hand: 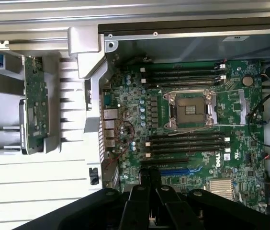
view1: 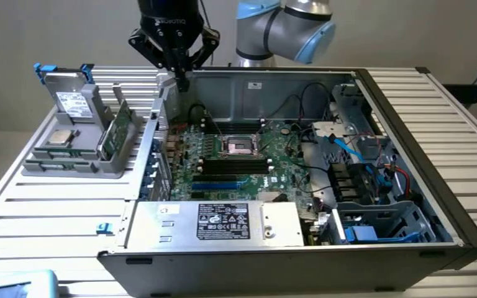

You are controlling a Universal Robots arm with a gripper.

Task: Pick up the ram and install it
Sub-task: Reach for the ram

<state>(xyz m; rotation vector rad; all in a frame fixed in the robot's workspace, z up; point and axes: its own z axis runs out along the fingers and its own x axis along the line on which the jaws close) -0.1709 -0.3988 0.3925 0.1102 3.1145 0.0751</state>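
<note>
The ram [view1: 119, 132] is a narrow green board that stands on edge in the grey holder [view1: 71, 169], outside the computer case at the exterior view's left. In the wrist view the ram [hand: 35, 103] lies in the same holder [hand: 53, 143]. My black gripper [view1: 179, 74] hangs high over the case's back corner, to the exterior view's right of the ram and well apart from it. Its fingers [hand: 149, 178] are pressed together with nothing between them. The black memory slots [view1: 236, 165] [hand: 185, 143] lie beside the processor socket [view1: 240, 146] on the green motherboard [hand: 130, 115].
The open case [view1: 404, 112] lies on a slatted table [view1: 48, 211], with a power supply [view1: 222, 222] along its near side and cables and a drive cage [view1: 379, 223] at the exterior view's right. The holder also carries a labelled grey drive [view1: 77, 105] and a processor chip [view1: 60, 138].
</note>
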